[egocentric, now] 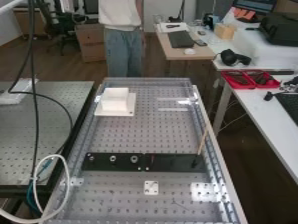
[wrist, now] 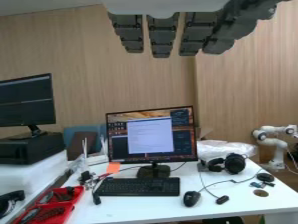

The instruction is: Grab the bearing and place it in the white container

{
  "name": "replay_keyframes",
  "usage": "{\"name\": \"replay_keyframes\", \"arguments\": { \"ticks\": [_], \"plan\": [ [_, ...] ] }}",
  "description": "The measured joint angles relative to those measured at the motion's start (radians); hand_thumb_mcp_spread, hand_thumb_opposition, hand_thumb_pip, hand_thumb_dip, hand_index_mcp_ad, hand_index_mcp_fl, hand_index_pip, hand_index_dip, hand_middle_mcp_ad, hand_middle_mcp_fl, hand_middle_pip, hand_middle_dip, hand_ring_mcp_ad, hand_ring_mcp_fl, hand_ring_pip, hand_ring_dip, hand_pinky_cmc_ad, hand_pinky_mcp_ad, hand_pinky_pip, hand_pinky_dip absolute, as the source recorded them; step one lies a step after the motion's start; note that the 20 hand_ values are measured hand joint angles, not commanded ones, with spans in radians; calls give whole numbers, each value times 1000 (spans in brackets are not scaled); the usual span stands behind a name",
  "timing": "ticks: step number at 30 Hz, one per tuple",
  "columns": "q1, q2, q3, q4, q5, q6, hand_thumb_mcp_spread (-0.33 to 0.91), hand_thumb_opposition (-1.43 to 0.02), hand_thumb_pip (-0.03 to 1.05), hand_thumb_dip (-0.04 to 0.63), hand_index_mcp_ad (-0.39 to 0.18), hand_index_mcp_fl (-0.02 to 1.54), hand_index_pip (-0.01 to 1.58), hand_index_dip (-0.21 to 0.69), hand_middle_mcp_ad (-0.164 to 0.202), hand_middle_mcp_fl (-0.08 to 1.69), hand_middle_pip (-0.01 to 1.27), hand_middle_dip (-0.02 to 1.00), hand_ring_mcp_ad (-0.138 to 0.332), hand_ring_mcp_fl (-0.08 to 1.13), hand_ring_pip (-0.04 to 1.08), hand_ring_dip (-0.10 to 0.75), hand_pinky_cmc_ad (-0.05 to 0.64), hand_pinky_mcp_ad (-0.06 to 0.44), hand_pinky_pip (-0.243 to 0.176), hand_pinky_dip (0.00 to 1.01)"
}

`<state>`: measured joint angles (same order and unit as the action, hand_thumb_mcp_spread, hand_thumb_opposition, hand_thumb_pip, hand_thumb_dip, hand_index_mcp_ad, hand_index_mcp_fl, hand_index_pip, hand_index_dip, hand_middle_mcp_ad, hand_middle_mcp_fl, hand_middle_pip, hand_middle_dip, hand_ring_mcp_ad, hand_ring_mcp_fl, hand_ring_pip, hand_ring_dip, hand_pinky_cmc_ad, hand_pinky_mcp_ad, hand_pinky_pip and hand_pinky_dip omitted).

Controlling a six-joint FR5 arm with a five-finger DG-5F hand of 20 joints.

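Observation:
In the wrist view the hand [wrist: 161, 34] points sideways, level, with its fingers open and nothing between them. In the high view several small ring-shaped pieces sit in a row on the left part of a black strip [egocentric: 174, 162] lying across the perforated bench; the bearing [egocentric: 134, 159] looks to be one of them, though I cannot tell which. Toward the bench's far left stands the white container [egocentric: 115, 99], a block-like shape on a white plate.
A thin wooden stick [egocentric: 202, 142] rises from the black strip's right end. A small white plate [egocentric: 151, 188] lies nearer than the strip. Clear rails [egocentric: 174, 109] lie at the far right. Cables [egocentric: 33, 100] hang at the left.

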<state>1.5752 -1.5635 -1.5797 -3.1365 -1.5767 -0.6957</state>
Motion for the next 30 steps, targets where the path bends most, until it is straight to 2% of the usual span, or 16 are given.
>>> {"name": "replay_keyframes", "arguments": {
  "ticks": [2, 3, 4, 5, 6, 8, 11, 14, 16, 18, 19, 20, 22, 26, 28, 30],
  "plan": [
    [0, 0, 0, 0, 0, 0, -2, 10, 21, 7, -5, 21, 7, 10, 68, 0, 7, 24, 86, -2, 12, 16, 63, 51, -10, 14],
    [0, 0, 0, 0, 0, 0, 0, 10, 21, 3, 0, 21, 7, 10, 63, 0, 7, 24, 65, -2, 12, 16, 51, 52, -10, 17],
    [0, 0, 0, 0, 0, 0, 9, 12, 19, 3, 9, 21, 7, 10, 63, 0, 9, 24, 65, -2, 14, 16, 47, 51, -10, 17],
    [-1, 0, 0, 0, 0, -1, 37, -37, 61, 0, 9, 21, 7, 10, 63, 5, 19, 24, 65, -2, 16, 16, 49, 51, -10, 19],
    [-1, 0, 0, 0, -1, -1, 94, -129, 175, 0, 9, 21, 7, 10, 63, 3, 35, 24, 65, -2, 16, 16, 45, 49, -12, 24],
    [-1, 0, 0, 0, -3, 0, 190, -278, 283, 23, 9, 23, 12, 10, 66, 3, 54, 31, 73, -2, 24, 16, 93, 101, -17, 42],
    [-1, -1, 1, 0, -4, 0, 215, -456, 283, 21, 3, 23, 30, 10, 63, 7, 73, 66, 87, 0, 45, 21, 197, 168, -59, 75],
    [-2, -1, 1, 2, -4, 0, 218, -581, 281, 21, 3, 19, 40, 10, 63, 7, 91, 93, 126, 0, 59, 28, 271, 232, -56, 110],
    [-2, -1, 1, 2, -4, -1, 215, -618, 297, 21, 3, 24, 54, 10, 68, 3, 103, 96, 152, -2, 59, 28, 318, 258, -75, 103],
    [-2, -1, 1, 3, -4, -1, 216, -656, 302, 21, 3, 24, 54, 10, 68, 5, 106, 110, 169, 0, 75, 37, 353, 278, -75, 122],
    [-3, -1, 1, 3, -4, -1, 215, -665, 302, 21, 3, 24, 54, 10, 68, 5, 108, 112, 169, 0, 77, 40, 346, 279, -75, 124],
    [-3, -1, 1, 3, -5, -1, 218, -674, 302, 21, 3, 23, 56, 10, 68, 5, 108, 112, 166, 0, 75, 42, 367, 276, -80, 127],
    [-4, -1, 1, 4, -5, 0, 215, -679, 304, 21, 2, 19, 56, 10, 72, 5, 108, 112, 178, 0, 72, 44, 382, 297, -89, 127],
    [-5, -2, 1, 4, -5, 1, 213, -696, 307, 21, 2, 24, 70, 10, 68, 5, 122, 119, 188, 0, 70, 44, 396, 291, -91, 136],
    [-5, -3, 1, 6, -5, 1, 213, -696, 307, 17, 5, 24, 70, 10, 66, 5, 122, 122, 185, -2, 82, 44, 398, 311, -91, 136],
    [-6, -4, 1, 8, -5, 3, 215, -695, 307, 16, 2, 24, 70, 10, 86, 5, 122, 122, 187, -2, 82, 44, 414, 312, -91, 136]
  ]
}}
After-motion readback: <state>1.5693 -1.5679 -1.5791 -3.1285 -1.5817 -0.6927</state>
